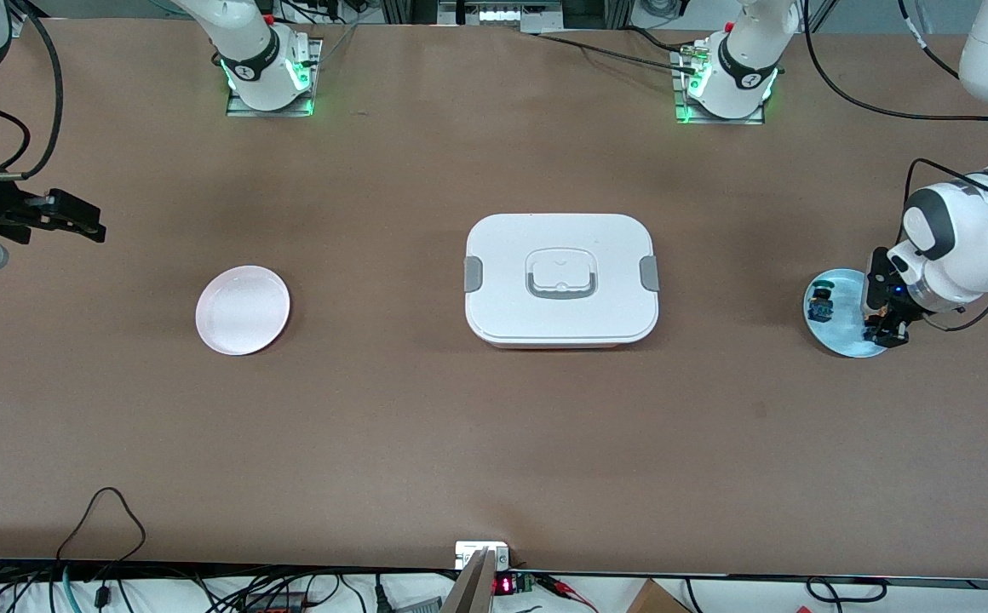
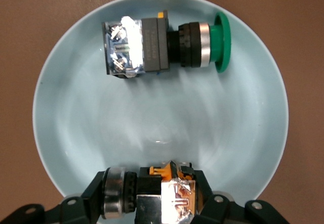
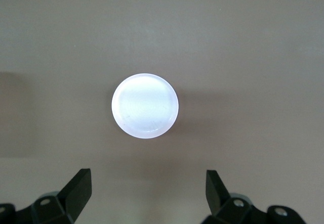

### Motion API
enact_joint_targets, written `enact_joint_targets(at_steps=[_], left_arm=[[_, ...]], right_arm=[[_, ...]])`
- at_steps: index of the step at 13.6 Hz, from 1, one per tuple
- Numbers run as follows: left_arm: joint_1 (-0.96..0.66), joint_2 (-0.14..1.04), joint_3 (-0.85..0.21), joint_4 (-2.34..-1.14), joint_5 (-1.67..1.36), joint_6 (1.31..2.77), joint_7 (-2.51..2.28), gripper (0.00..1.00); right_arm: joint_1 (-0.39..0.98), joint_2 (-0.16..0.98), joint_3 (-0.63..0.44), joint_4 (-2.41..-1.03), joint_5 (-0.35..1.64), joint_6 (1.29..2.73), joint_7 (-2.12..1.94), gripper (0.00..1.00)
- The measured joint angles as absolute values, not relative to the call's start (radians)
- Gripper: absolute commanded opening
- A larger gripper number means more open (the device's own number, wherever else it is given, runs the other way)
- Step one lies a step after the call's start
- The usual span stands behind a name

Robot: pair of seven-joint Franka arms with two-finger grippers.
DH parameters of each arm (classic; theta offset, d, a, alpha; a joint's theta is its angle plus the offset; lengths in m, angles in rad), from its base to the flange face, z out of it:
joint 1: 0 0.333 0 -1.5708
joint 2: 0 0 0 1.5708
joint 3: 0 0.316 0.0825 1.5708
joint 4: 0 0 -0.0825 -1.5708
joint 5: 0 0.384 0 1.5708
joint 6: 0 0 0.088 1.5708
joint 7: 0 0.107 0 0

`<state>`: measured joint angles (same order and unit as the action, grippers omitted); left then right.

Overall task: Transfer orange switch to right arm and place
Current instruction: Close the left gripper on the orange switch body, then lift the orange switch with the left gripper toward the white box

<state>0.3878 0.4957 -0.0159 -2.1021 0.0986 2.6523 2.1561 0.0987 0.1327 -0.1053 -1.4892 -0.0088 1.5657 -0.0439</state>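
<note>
Left gripper down in glossy pale-blue round plate, fingers pinching orange switch at its rim. Black-bodied switch alongside, green mushroom cap. Right gripper spread wide above pink plate, waiting.

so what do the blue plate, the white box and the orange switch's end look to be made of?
Blue plate: glossy, soft glare streaks; glazed ceramic or plastic, can't tell which. White box: matte white, probably plastic, with grey side clips. Orange switch, between the left gripper's fingers: orange plastic-looking body, bright metal terminals, silvery ring on a black collar.
</note>
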Motion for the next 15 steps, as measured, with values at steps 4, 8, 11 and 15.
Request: enact_joint_targets(at_steps=[4,8,11,15], left_arm=[[0.400,0.496,-0.030,-2.101,0.057,2.642,2.159,0.00],[0.456,0.496,-0.109,-2.038,0.033,2.496,2.159,0.00],[0.508,0.492,-0.202,-1.880,-0.003,2.214,2.160,0.00],[0.515,0.480,-0.260,-1.729,-0.172,1.902,2.160,0.00]], right_arm=[[0.099,0.135,-0.105,-1.489,-0.009,1.581,-0.044,1.00],[0.099,0.136,-0.105,-1.489,-0.009,1.592,-0.042,1.00],[0.098,0.136,-0.105,-1.490,-0.009,1.595,-0.042,1.00],[0.098,0.136,-0.105,-1.490,-0.009,1.596,-0.041,1.00]])
